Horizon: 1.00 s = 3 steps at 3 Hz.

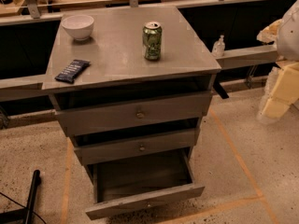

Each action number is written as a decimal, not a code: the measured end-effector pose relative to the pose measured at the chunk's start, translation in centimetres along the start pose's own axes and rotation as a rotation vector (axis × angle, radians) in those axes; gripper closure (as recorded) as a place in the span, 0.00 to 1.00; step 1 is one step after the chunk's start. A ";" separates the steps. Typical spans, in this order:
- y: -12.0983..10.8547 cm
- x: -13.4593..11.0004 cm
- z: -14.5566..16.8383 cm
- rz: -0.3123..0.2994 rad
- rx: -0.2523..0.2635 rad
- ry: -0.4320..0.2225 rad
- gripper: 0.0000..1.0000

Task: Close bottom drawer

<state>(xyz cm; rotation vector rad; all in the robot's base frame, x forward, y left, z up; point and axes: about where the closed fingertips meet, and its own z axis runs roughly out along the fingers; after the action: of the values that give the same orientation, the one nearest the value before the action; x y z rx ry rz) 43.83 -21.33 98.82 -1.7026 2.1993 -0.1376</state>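
Bottom drawer (145, 177) of the cabinet (117, 50) is pulled way out -- gripper (279, 94) sits off to the cabinet's right, well apart, can't tell its state tbh.

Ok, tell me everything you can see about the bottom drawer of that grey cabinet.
The bottom drawer is a shallow grey box, metal-looking, pulled far out beyond the middle drawer and top drawer above. Its slim flat front carries a small central knob. The inside looks bare. It sits level, just above the speckled floor. Nothing touches it; the claw is in view.
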 end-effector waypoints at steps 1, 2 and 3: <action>0.0 0.0 0.0 0.000 0.000 0.000 0.00; 1.3 1.7 3.7 0.024 -0.059 -0.015 0.00; 4.4 3.7 10.8 0.080 -0.128 -0.055 0.00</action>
<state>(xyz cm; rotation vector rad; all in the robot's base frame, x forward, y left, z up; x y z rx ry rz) 42.66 -22.20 86.69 -1.6595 2.2752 0.0709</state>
